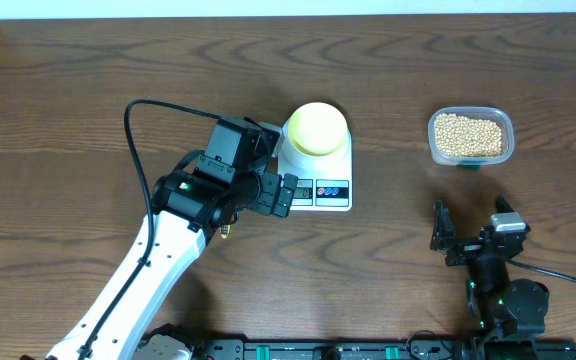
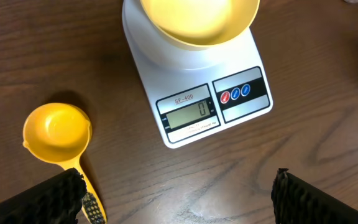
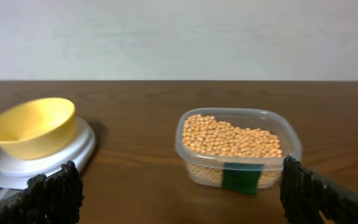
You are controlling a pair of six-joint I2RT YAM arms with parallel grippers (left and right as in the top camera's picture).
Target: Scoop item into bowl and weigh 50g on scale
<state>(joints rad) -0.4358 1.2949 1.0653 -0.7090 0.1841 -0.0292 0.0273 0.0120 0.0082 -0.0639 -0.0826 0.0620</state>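
The white scale (image 1: 330, 192) (image 2: 191, 68) stands mid-table, its display reading 0. On its platform rests the empty pale yellow bowl (image 1: 316, 128) (image 2: 197, 22) (image 3: 31, 126). The beans (image 1: 468, 134) (image 3: 232, 137) fill a clear plastic tub at the right. My left gripper (image 1: 273, 192) (image 2: 179, 199) hovers open just in front of the scale's left corner, nothing between its fingers. A yellow scoop (image 2: 56, 132) lies empty on the table left of the scale, its handle beside my left finger. My right gripper (image 1: 471, 235) (image 3: 185, 199) is open near the table's front, facing the tub.
The clear tub (image 1: 503, 122) (image 3: 291, 140) carries a green label on its near side. In the overhead view my left arm (image 1: 158, 260) crosses the table from the front left and hides the scoop. Bare wood lies between the scale and the tub.
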